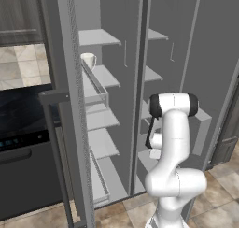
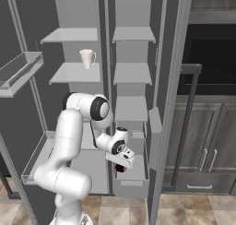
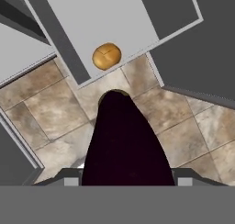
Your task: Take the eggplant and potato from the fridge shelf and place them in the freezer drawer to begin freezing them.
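Claw pinches the eggplant; beyond its tip, the potato lies in the freezer drawer.

Flat even render, perhaps slightly soft

A white cup stands on a grey fridge shelf, at ten o'clock in the right base view.

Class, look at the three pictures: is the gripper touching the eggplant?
Touching. In the hand view the eggplant sits clamped in the gripper; the right base view shows it dark under the gripper, above the freezer drawer.
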